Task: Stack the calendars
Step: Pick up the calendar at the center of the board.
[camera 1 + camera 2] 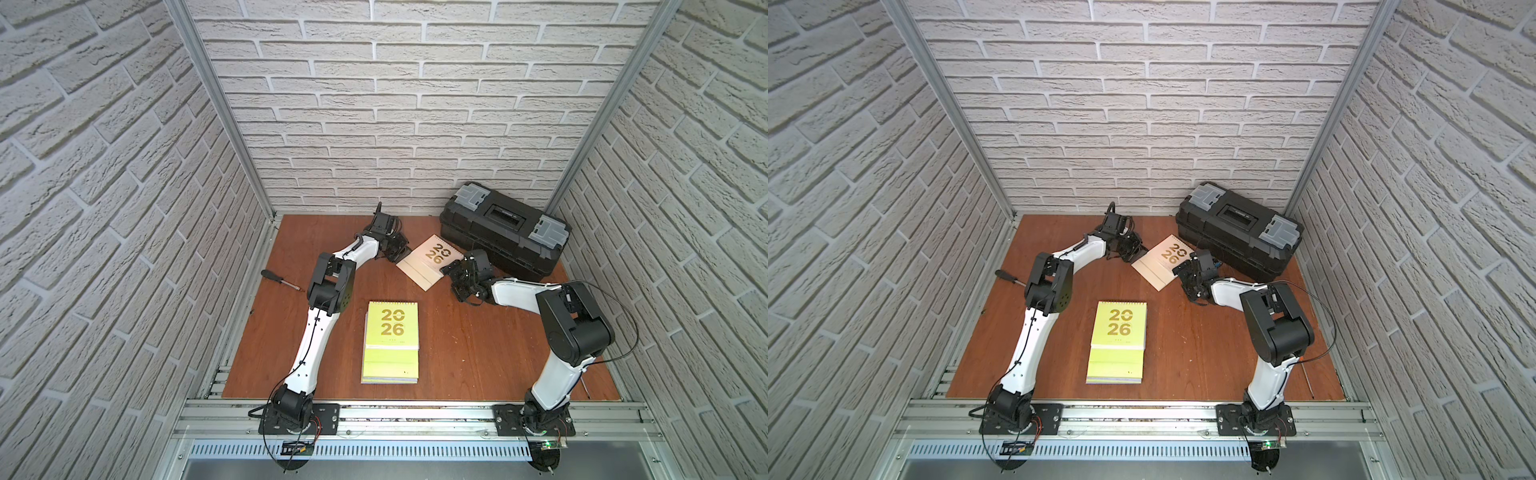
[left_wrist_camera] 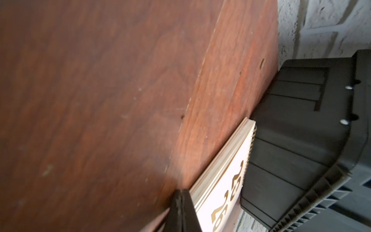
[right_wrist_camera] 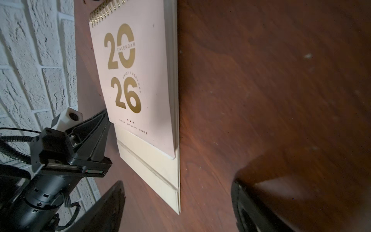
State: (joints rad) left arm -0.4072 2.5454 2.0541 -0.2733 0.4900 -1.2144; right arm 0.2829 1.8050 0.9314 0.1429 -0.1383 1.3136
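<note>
Beneath both claws spreads the brown table (image 1: 478, 353), and just behind the right claw (image 1: 454, 268) sits the black toolbox (image 1: 505, 232), the largest thing resting on it. Back toward the arm bases, well apart from both claws, lies the stack (image 1: 392, 340), with a lime green calendar (image 1: 394, 324) on top. Between the claws lies the cream calendar (image 1: 430, 262), flat, its spiral end right by the toolbox. Its long axis runs slantwise from that spiral end toward the left arm's side, so each claw faces one long edge. The left claw (image 3: 102, 122) is pressed together, its tips against the long edge farther from the right claw, pinching nothing. The right claw is spread, its jaws standing either side of the nearer long edge toward the foot end, not yet closed on it. We judge both claws about equally near, with the right one placed to grip and the left one bracing.
</note>
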